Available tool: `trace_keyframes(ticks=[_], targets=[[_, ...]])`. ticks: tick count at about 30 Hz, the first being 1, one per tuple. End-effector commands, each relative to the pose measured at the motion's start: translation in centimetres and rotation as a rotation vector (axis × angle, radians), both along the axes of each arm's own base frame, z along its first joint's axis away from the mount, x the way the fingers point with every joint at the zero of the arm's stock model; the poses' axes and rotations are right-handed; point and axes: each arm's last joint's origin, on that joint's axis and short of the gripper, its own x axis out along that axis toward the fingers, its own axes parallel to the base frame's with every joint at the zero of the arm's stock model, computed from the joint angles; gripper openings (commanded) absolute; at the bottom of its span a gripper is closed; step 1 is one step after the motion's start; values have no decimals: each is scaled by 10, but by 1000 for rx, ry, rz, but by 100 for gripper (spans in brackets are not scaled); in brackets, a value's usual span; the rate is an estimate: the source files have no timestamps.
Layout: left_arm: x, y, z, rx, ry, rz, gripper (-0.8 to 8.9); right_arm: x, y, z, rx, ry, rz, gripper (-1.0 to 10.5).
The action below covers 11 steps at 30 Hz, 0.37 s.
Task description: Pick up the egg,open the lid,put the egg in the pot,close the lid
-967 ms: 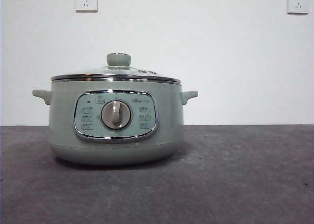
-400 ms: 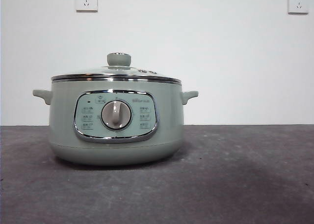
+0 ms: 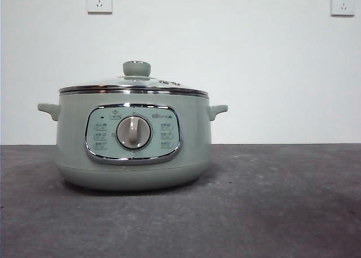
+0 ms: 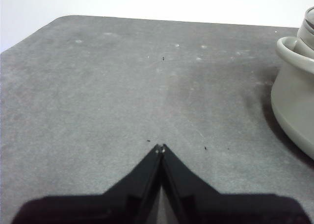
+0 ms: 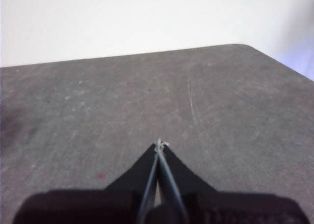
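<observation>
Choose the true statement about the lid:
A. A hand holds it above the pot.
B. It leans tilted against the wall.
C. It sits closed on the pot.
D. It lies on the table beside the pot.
C: the lid rests level on the rim of the pot, with no hand near it.

No visible change since earlier.

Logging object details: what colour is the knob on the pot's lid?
Pale sage green, matching the pot; the lid knob shows best in the front view.

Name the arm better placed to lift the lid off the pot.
Left, probably: the left gripper, shut, has the pot beside it, the lid still on. The right gripper, shut, sees only table.
</observation>
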Motion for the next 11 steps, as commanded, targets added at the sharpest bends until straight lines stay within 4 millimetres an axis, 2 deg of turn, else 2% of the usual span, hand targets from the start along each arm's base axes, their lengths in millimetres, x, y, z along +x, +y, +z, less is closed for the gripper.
trace_keyframes(ticks=[1, 11], targets=[[1, 1, -4, -4, 8, 8, -3, 1, 0, -5, 9, 5, -3, 2], [1, 1, -5, -5, 17, 8, -4, -2, 0, -18, 0, 143, -5, 3]])
